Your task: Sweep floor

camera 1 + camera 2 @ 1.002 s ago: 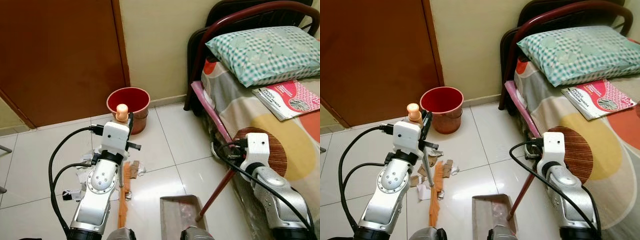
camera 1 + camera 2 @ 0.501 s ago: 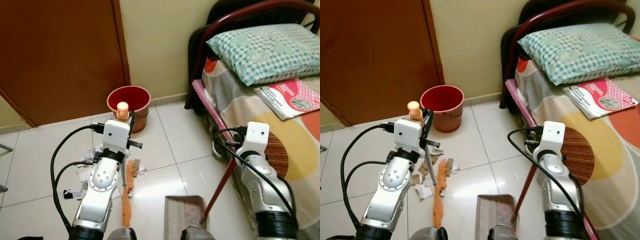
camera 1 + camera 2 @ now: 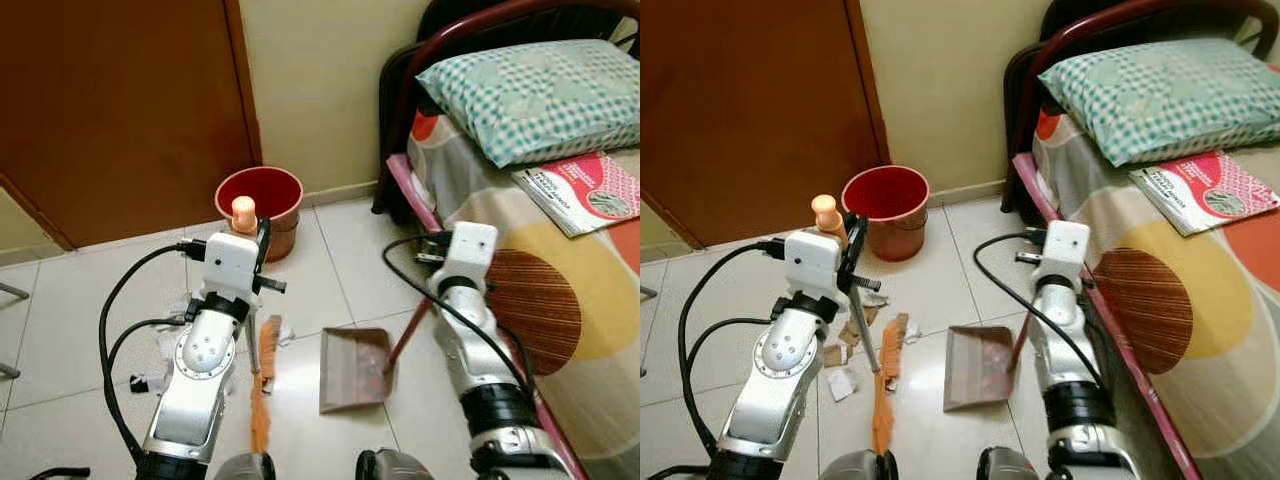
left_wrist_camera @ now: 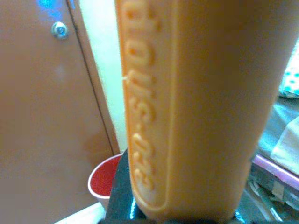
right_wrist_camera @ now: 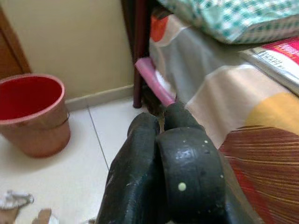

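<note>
Left gripper point(image 3: 852, 262) is clamped near the broom point(image 3: 880, 385) handle's top, bristles by paper scraps point(image 3: 843, 345); right gripper point(image 3: 432, 266) probably holds the dustpan point(image 3: 352, 368) handle. Both light, stiff; grip high.

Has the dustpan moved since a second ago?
Yes. The dustpan has slid forward and left across the tiles, toward the red bucket and the paper scraps.

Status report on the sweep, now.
Left gripper shut on broom. Right gripper shut on dustpan handle, pan on floor beside paper scraps. Red bucket stands beyond.
</note>
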You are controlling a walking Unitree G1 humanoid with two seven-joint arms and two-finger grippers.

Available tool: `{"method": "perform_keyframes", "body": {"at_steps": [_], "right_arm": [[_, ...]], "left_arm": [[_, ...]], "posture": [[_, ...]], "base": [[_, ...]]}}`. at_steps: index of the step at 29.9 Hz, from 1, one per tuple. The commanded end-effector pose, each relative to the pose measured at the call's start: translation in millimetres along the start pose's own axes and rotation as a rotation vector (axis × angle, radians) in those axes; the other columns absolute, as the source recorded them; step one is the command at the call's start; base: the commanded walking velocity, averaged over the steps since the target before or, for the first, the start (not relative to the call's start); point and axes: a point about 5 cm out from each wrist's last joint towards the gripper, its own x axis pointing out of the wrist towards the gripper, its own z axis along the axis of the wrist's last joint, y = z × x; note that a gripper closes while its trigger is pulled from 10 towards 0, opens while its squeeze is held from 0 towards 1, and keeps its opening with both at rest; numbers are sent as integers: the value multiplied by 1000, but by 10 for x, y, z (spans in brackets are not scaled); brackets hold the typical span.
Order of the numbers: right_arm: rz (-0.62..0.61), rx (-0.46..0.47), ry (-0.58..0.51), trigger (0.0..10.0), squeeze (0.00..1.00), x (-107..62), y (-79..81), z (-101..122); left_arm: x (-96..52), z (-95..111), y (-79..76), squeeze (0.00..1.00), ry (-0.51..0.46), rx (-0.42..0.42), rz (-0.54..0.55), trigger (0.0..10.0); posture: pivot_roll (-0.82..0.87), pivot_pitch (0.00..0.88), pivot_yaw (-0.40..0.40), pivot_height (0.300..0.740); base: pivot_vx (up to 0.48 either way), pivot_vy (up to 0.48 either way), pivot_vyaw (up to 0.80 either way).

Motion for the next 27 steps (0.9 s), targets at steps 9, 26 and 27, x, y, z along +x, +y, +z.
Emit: {"method": "perform_keyframes", "body": {"at_steps": [9, 26, 27], "right_arm": [[85, 13, 1, 10000, 0, 20, 198, -84], [152, 22, 23, 10000, 0, 85, 193, -145], [161, 23, 27, 10000, 0, 90, 194, -156]], "left_arm": [[57, 241, -119, 0, -69, -116, -3, 10000], [307, 395, -30, 0, -159, -376, 63, 10000], [323, 399, 19, 0, -163, -388, 85, 10000]], "posture": [[40, 159, -1, 740], [-22, 110, -26, 740], [-23, 105, -27, 740]], "base": [[0, 0, 0], [0, 0, 0], [0, 0, 0]]}}
